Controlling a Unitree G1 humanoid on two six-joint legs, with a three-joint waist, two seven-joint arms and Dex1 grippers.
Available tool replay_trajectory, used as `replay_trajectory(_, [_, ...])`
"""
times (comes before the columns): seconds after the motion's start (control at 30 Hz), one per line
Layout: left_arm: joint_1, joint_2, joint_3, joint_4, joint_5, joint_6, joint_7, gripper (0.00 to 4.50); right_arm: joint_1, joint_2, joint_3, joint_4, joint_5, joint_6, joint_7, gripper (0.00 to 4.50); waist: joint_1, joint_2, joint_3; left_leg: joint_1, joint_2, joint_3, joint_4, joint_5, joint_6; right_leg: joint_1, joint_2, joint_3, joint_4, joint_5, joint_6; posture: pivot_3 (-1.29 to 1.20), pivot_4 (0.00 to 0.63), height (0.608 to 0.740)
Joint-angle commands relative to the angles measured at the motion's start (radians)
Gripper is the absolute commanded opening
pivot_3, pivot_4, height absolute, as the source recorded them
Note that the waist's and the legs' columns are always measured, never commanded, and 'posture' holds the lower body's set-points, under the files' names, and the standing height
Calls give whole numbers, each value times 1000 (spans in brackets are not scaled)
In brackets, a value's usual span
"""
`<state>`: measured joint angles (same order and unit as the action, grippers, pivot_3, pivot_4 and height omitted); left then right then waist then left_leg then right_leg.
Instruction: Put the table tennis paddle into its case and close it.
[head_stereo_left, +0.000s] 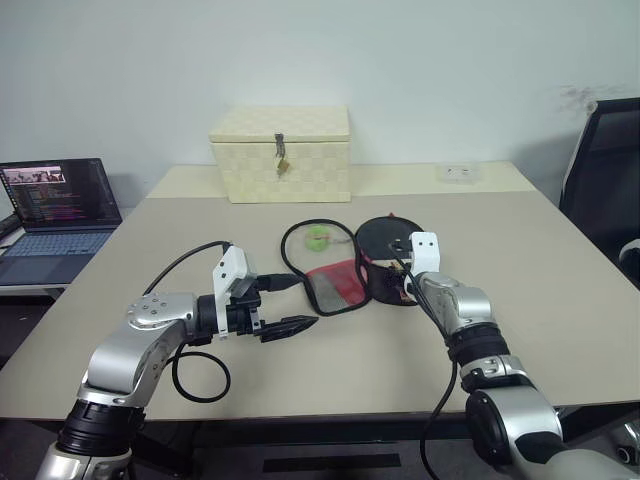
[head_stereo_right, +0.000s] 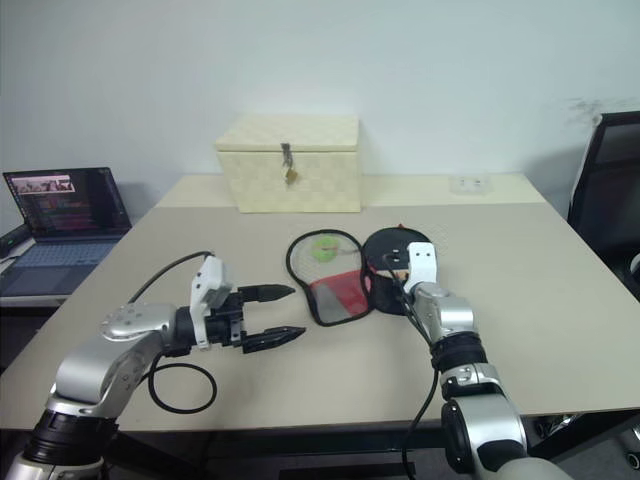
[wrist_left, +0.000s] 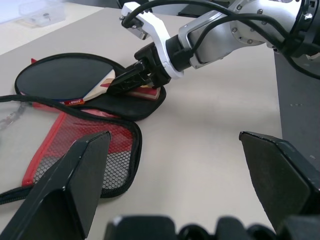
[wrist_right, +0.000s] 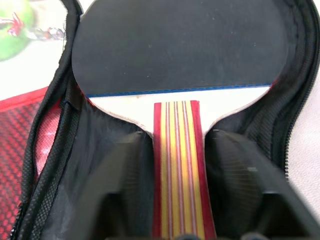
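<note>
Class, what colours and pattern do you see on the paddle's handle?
The handle has lengthwise red and yellow wood-toned stripes, clearest in the right wrist view.

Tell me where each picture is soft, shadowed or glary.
Left wrist view: the left pincer fingers are near, dark and soft; paddle and case sharp. Right wrist view: the fingers flanking the handle are blurred, the green ball tag is washed out. Eye views: even light, soft shadows under the arms, the laptop screen glows.
</note>
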<state>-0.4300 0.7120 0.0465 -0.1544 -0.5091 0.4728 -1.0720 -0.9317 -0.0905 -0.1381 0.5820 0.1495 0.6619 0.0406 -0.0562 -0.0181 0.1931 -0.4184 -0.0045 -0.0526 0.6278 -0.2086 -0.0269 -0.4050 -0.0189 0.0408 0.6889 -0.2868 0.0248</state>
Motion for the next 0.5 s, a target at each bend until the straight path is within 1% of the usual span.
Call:
replay_trajectory(0.03, [-3, 9, 28, -36, -11, -8, 10, 4500, 6, -1, -15, -132, 30, 53, 1, 4159, 0, 0, 0, 0, 0, 0, 0, 0, 0, 0, 0, 0, 0, 0, 0, 0, 150, 740])
replay_trajectory(0.07, [-2, 9, 29, -37, -11, -7, 12, 4500, 18, -5, -12, -171, 37, 79, 9, 4479, 0, 0, 0, 0, 0, 0, 0, 0, 0, 0, 0, 0, 0, 0, 0, 0, 150, 740])
replay_trajectory(0.13, [1, 9, 35, -29, -5, -8, 28, 4500, 53, -24, 3, -304, 75, 150, 65, 4479, 1, 0, 0, 0, 0, 0, 0, 0, 0, 0, 0, 0, 0, 0, 0, 0, 150, 740])
replay_trajectory(0.23, [5, 12, 42, -2, 12, -10, 56, 4500, 92, -73, 27, -492, 160, 258, 189, 4479, 2, 0, 0, 0, 0, -1, 0, 0, 0, 0, 0, 0, 0, 0, 0, 0, 150, 740])
replay_trajectory(0.3, [-2, 25, 21, 51, 80, -32, 93, 4500, 126, -179, 59, -653, 249, 334, 344, 4479, 3, 0, 0, 0, 0, -1, 0, 0, 0, 0, 0, 0, 0, 0, 0, 0, 150, 740])
replay_trajectory(0.43, [-26, 13, 12, 128, 126, -57, 122, 4500, 156, -337, 87, -805, 341, 373, 520, 4479, 6, 0, 0, 0, 0, -1, 1, 0, 0, 0, 0, -1, 0, 0, 0, 0, 150, 740])
replay_trajectory(0.5, [-47, 2, 7, 181, 153, -74, 137, 4106, 164, -408, 95, -848, 376, 371, 597, 4500, 7, -1, 0, 0, 0, -1, 1, 0, 0, 0, 0, -1, 0, 0, 0, 0, 150, 740])
